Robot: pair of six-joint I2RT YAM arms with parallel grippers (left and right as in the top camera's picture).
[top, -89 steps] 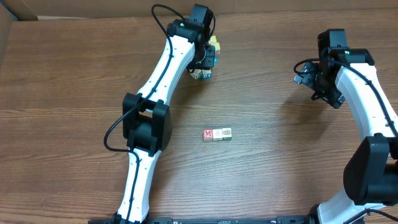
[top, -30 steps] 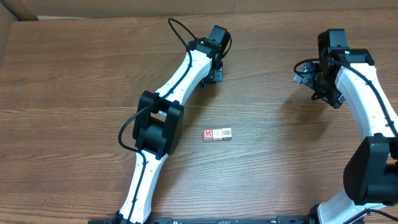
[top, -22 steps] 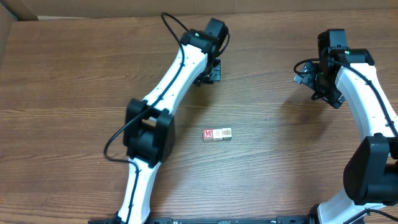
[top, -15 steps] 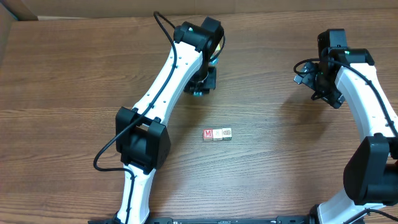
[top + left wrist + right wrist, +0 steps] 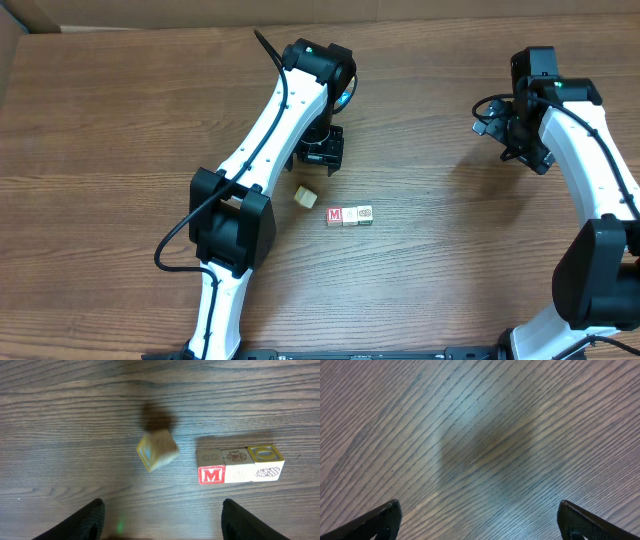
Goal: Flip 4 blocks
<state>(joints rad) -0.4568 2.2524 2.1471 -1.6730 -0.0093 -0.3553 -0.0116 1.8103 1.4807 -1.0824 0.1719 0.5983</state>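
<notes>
Three blocks stand in a row [image 5: 349, 215] mid-table: a red M block [image 5: 210, 466], a brown-print block [image 5: 237, 464] and a yellow-bordered O block [image 5: 267, 462]. A fourth block [image 5: 305, 196] is tumbling down just left of the row. In the left wrist view this block [image 5: 157, 450] is blurred and tilted, with a yellow edge. My left gripper [image 5: 322, 152] hovers behind it, and in its own view the left gripper [image 5: 162, 516] is open and holds nothing. My right gripper [image 5: 503, 132] is far right. The wrist view shows that gripper [image 5: 480, 516] open over bare wood.
The wooden table [image 5: 450, 270] carries more blocks at the far side, behind the left arm. A cardboard wall [image 5: 30, 12] runs along the far edge. The left arm's links [image 5: 232, 210] stretch from the front edge almost to the far edge.
My left gripper swung from the far side toward the row and opened. The block it carried dropped toward the table left of the row. The right arm stayed still.
</notes>
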